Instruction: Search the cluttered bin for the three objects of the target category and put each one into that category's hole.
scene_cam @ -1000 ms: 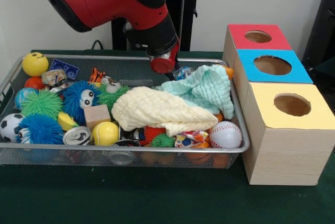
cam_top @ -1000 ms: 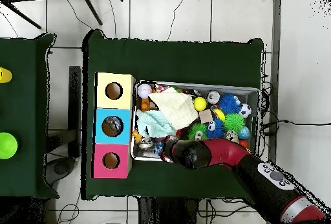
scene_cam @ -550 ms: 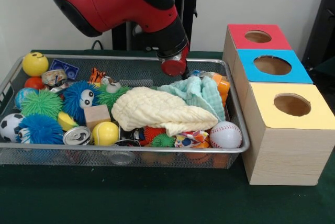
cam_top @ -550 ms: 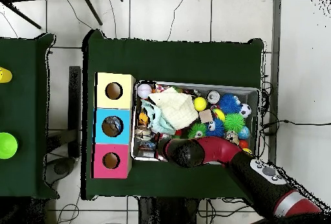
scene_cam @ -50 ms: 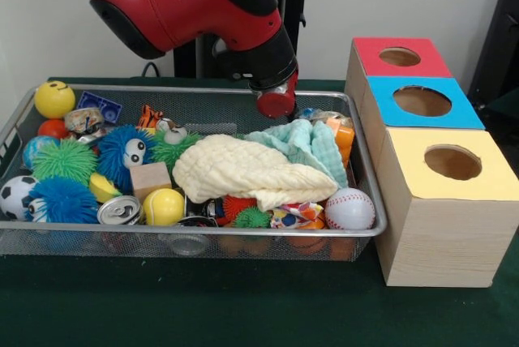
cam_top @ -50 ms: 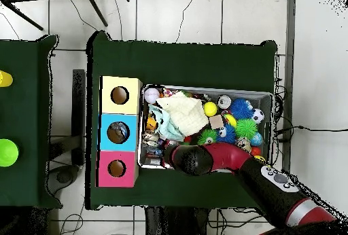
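Note:
A wire mesh bin [scene_cam @ -50 ms: 203, 89] is full of mixed toys. My gripper [scene_cam @ -50 ms: 277, 109] hangs at the end of the red arm over the bin's far right part, just behind a teal cloth [scene_cam @ -50 ms: 306, 144]. A cream cloth [scene_cam @ -50 ms: 243, 170] lies in front of it across the middle. A baseball [scene_cam @ -50 ms: 349, 208], a yellow ball [scene_cam @ -50 ms: 163, 207], a smiley ball [scene_cam @ -50 ms: 54, 99] and a soccer ball [scene_cam @ -50 ms: 14, 195] lie among the clutter. In the overhead view the arm's end [cam_top @ -50 ms: 183, 159] sits over the bin's edge nearest the robot's base.
Three boxes with round holes stand in a row beside the bin: red [scene_cam @ -50 ms: 399, 57], blue [scene_cam @ -50 ms: 422, 101], yellow [scene_cam @ -50 ms: 452, 162]. Fuzzy blue and green balls, a wooden cube [scene_cam @ -50 ms: 150, 178] and a can [scene_cam @ -50 ms: 119, 210] fill the bin's left half. An orange item [scene_cam @ -50 ms: 344, 133] shows by the teal cloth.
The arm's end has moved right along the far side of the bin. The teal cloth has sunk and bunched up, uncovering the orange item at the bin's right wall.

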Controlling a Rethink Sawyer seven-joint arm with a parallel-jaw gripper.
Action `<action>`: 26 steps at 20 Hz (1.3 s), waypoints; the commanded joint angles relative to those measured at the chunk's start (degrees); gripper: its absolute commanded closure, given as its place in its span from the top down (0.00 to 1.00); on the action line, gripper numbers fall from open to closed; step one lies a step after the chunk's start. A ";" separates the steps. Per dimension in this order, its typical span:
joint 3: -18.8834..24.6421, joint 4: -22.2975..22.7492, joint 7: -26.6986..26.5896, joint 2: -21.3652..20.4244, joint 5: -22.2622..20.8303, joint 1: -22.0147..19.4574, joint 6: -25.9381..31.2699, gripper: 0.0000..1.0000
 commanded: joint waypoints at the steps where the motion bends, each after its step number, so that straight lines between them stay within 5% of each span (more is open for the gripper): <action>1: 3.95 -0.93 7.05 -2.57 3.82 1.85 3.69 0.00; 26: 3.37 -4.90 2.96 -7.38 10.99 1.49 12.70 0.00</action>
